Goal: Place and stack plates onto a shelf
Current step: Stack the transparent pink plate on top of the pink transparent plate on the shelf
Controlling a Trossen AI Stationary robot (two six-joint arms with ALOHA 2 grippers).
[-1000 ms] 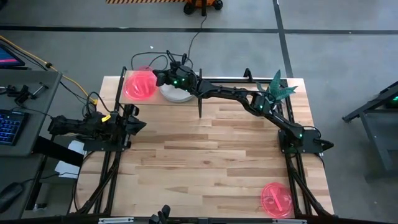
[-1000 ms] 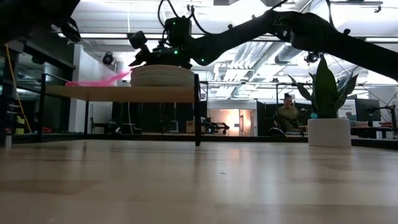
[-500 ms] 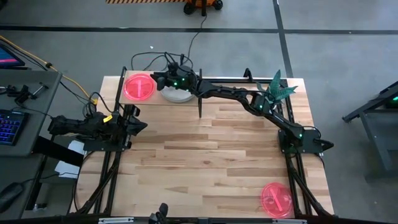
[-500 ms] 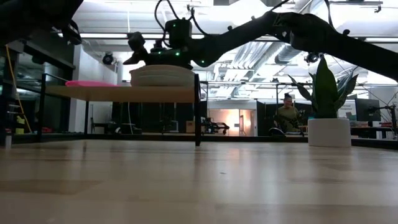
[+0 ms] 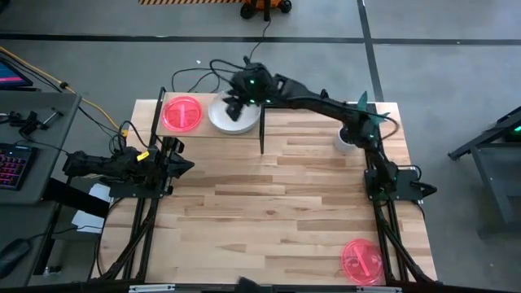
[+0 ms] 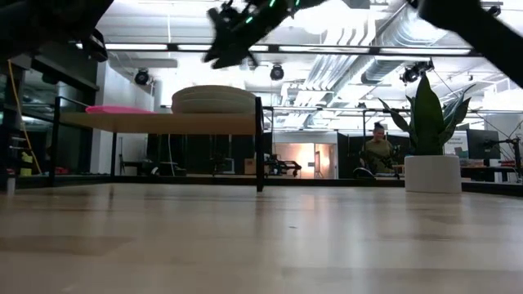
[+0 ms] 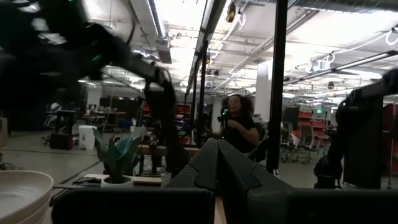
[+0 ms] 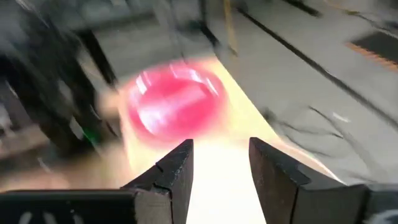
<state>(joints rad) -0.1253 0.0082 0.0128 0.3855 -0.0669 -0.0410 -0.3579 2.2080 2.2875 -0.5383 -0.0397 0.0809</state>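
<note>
The plank-wood surface [image 5: 277, 203] carried one shelf [image 5: 195, 130] at its far left corner — a light wooden board on thin black posts. On the shelf lay one translucent pink plate [image 5: 182, 112] and, beside it, a stack of pale plates [image 5: 232, 119]; how many I cannot tell. A second pink plate [image 5: 361, 260] lay at the near right corner. The right claw [image 5: 236, 104] hung above the stack, fingers apart and empty — the left claw [image 5: 181, 165] waited at the left edge, pinched together.
</note>
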